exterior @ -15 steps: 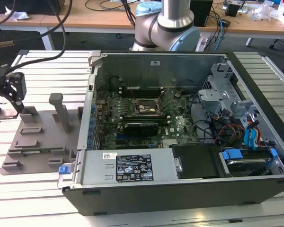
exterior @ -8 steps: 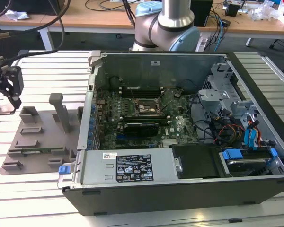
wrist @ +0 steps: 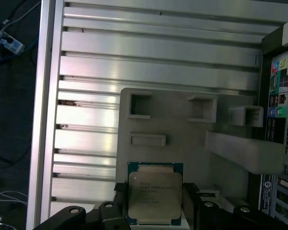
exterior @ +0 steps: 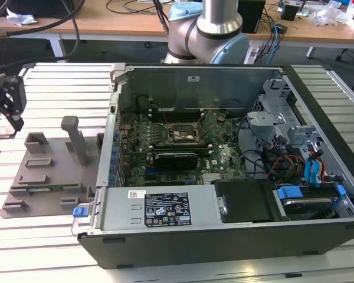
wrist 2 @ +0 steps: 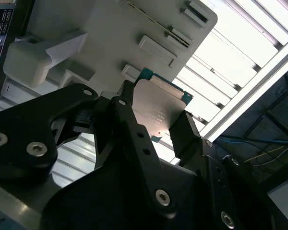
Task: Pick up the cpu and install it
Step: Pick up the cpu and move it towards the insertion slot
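Both fingers (wrist 2: 183, 133) of the hand (wrist 2: 157, 117) pinched the cpu (wrist 2: 159, 103) by opposite edges, the grey tray (wrist: 182, 143) beneath. Pick-up seemed done, and seating it would demand level alignment over the motherboard socket (exterior: 183, 134), well apart.

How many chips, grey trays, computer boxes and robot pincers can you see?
Flat square silvery metal chip: 1
Grey plastic tray with upright posts: 1
Open black computer case: 1
Black pincer, gripping the chip: 1
Total: 4
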`<state>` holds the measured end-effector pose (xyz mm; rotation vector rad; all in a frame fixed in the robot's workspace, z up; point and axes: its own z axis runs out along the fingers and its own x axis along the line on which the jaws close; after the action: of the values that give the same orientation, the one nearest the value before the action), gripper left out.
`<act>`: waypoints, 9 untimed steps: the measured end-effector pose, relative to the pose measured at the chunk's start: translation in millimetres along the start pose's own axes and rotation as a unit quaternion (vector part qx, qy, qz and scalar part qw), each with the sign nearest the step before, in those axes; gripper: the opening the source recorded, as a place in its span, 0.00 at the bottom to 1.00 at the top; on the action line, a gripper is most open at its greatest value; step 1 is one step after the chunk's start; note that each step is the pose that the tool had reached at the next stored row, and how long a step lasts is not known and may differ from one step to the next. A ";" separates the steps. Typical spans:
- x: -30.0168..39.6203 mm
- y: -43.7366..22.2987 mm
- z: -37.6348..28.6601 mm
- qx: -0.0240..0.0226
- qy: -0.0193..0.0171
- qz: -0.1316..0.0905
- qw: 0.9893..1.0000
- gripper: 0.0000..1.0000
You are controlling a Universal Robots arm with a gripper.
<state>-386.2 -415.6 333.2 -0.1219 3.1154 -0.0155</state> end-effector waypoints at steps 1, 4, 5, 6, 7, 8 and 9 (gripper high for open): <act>0.0 0.0 -1.4 0.000 0.000 0.000 1.000 0.55; -0.2 -0.1 -7.8 0.000 0.000 0.000 1.000 0.55; -0.2 -0.1 -8.9 0.000 0.000 0.000 1.000 0.55; -0.2 -0.1 -10.1 0.000 0.000 0.000 1.000 0.55; -0.3 -0.1 -12.7 0.000 0.000 0.000 1.000 0.55; -0.4 -0.2 -17.2 0.000 0.000 0.000 1.000 0.55; -0.5 -0.2 -19.5 0.000 0.000 0.000 1.000 0.55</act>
<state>-386.2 -415.6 352.7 -0.1219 3.1154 -0.0154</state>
